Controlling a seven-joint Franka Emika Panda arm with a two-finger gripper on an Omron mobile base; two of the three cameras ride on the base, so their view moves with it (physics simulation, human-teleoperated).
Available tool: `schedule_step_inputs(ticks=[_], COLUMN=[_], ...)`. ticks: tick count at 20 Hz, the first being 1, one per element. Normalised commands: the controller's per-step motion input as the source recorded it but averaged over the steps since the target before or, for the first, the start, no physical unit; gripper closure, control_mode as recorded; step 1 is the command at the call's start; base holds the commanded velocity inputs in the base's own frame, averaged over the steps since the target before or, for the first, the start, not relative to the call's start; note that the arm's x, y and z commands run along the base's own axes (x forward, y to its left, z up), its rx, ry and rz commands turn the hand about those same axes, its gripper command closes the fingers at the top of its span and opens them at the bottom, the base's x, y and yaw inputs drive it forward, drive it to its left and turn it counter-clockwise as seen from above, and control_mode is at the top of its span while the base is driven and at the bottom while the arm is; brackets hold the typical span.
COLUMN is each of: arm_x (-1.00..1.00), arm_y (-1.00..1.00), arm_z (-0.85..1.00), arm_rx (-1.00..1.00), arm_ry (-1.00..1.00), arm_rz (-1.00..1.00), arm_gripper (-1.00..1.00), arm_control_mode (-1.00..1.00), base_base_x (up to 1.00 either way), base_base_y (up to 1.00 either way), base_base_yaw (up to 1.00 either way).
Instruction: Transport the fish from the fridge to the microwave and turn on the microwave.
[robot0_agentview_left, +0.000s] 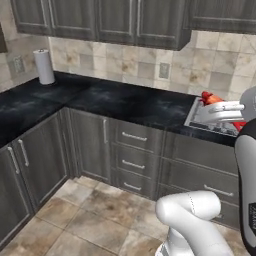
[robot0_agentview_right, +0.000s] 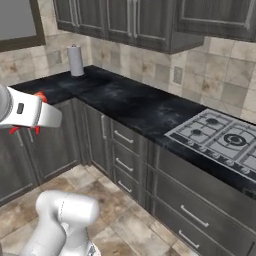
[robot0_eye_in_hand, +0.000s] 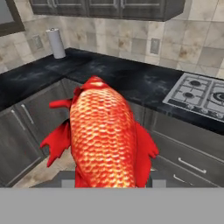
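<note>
fish (robot0_eye_in_hand: 103, 135): red-orange and scaled, standing up between my finger tips in the hand view, head toward 12 o'clock, fins out at 9 and 3; it is in the air, above the floor in front of the cabinets, not resting on anything
claw (robot0_eye_in_hand: 109, 181): closed on the fish's lower body, jaws partway apart because of its girth; the tips are mostly hidden behind it, so I cannot tell how deep the hold is
arm: in the right base view my wrist (robot0_agentview_right: 25, 111) sits at 9 o'clock with red fins poking out beside it
surroundings: black counter (robot0_agentview_left: 100, 102) runs across at 12; paper towel roll (robot0_eye_in_hand: 56, 43) at 11; gas hob (robot0_eye_in_hand: 203, 97) at 2
step in hand: carrying, I judge; the microwave is yet to be reached
doing it well: keep the squeeze steady; turn slowly so the fish does not slide; hold it above counter height
</note>
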Motion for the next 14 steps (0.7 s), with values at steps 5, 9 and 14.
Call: schedule_step_inputs(ticks=[5,9,14], arm_x=[0.00,0.00,0.00], arm_y=[0.00,0.00,0.00], arm_z=[0.00,0.00,0.00], arm_rx=[0.00,0.00,0.00], arm_ry=[0.00,0.00,0.00], arm_rz=[0.00,0.00,0.00], arm_gripper=[1.00,1.00,1.00], arm_control_mode=[1.00,1.00,1.00], base_base_x=[-0.02,0.00,0.00], base_base_y=[0.00,-0.01,0.00], base_base_yaw=[-0.24,-0.21,-0.16])
